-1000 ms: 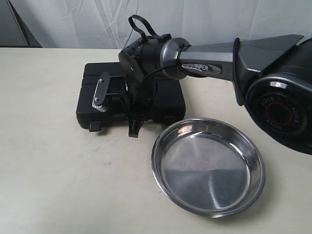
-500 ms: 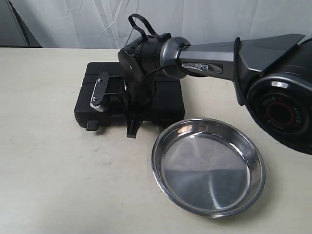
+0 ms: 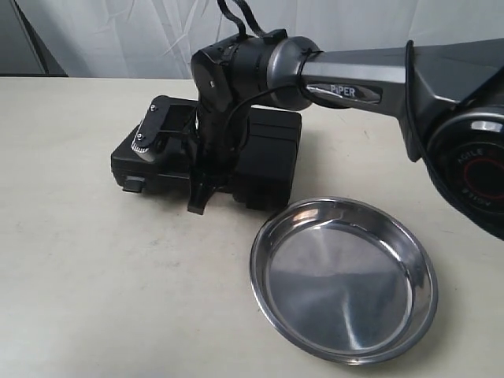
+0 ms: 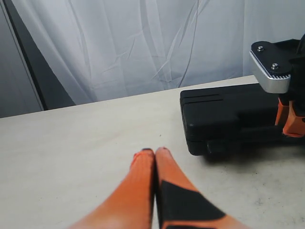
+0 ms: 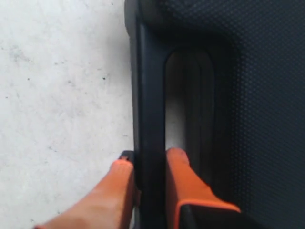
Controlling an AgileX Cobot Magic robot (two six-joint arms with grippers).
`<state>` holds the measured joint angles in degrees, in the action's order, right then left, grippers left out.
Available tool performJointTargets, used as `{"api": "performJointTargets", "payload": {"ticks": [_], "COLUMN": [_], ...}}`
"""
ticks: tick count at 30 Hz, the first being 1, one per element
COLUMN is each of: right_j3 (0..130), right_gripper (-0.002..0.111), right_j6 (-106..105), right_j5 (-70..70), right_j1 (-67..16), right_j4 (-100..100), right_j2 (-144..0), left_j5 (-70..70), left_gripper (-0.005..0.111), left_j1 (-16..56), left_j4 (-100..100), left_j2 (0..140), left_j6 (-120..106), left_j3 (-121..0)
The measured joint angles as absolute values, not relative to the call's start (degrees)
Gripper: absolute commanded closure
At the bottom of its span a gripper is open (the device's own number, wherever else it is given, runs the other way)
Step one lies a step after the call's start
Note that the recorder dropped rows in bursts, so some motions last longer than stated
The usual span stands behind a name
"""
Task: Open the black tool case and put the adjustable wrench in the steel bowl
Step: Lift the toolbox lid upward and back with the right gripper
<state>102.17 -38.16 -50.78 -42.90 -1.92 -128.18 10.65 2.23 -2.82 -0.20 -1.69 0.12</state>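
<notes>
1. Orange fingers (image 5: 183, 181) of the right gripper (image 5: 150, 157) stand only a narrow way apart, clamped on the handle bar of the flat, rectangular black tool case (image 5: 257, 95) of moulded plastic. One finger sits inside the cut-out slot, the other against the bar's outer edge, on the table side.
2. Seen from the exterior camera, the right gripper (image 3: 197, 197) comes down at the case's front edge, and its arm (image 3: 354, 79) reaches in from the right.
3. The left gripper (image 4: 155, 152) has its orange fingers pressed together tip to tip with nothing between them. It hangs over bare table, apart from the case.
4. The black tool case (image 3: 268, 157) lies on the table with its lid closed, so what is inside is hidden.
5. A wide, shallow, round steel bowl (image 3: 342, 291) of shiny polished metal with a rolled rim sits against the case, to its front right, touching it.
6. The table (image 3: 79, 276) is off-white, matt and faintly speckled. A creased white curtain (image 3: 118, 31) hangs behind it.
</notes>
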Motion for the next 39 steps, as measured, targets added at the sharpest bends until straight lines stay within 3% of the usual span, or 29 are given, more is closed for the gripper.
{"api": "performJointTargets", "payload": {"ticks": [22,39], "right_j3": [102.2,102.2], "right_gripper": [0.108,0.108], "right_j6": [-38.4,-38.4], "right_j5": [-50.3,-48.3], "right_j1": [-42.9,-42.6], "right_j4": [-11.5,-17.8], "right_j2": [-131.6,-121.9], "left_j5": [10.7,10.7], "left_gripper": [0.106,0.106], "left_j1": [2.2,2.2], "left_j4": [-2.8,-2.8], "left_j2": [-0.2,-0.2], "left_j6": [-1.7,-1.7], "left_j3": [0.1,0.1]}}
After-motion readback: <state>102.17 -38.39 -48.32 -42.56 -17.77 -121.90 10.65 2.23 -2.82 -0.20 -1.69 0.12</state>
